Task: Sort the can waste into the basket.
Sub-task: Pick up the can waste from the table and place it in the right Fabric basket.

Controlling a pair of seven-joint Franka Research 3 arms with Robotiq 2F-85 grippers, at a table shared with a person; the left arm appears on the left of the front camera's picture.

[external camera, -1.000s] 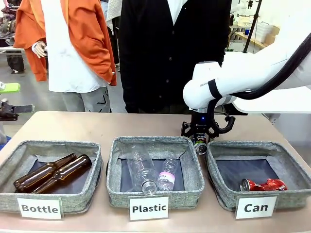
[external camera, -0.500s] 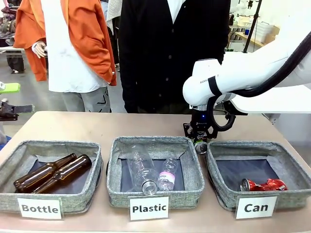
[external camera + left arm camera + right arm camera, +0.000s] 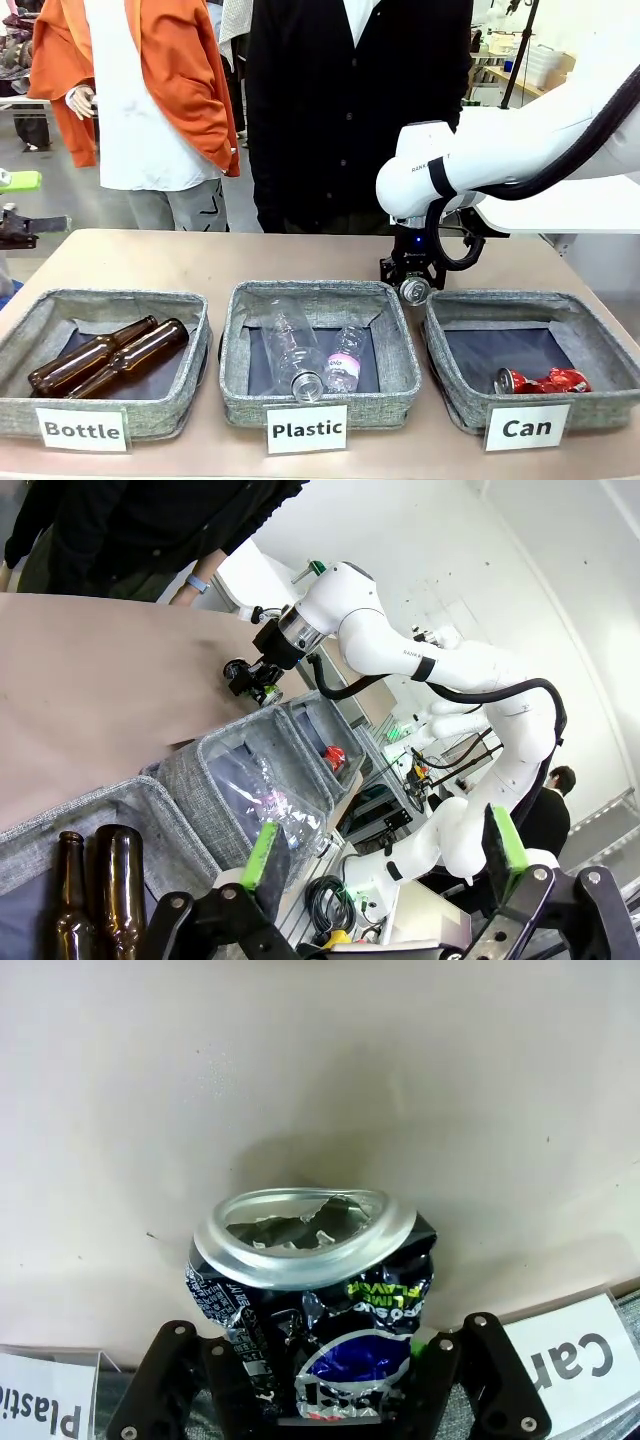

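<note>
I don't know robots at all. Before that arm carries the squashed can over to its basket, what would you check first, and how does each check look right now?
1. Right gripper shut on the black can: ok.
2. Can lifted clear of the table: cannot tell.
3. Basket labelled "Can" has room beside the red can: ok.
4. Path to that basket free of hands: ok.
5. Left gripper open and well away, above the bottle basket: ok.
</note>
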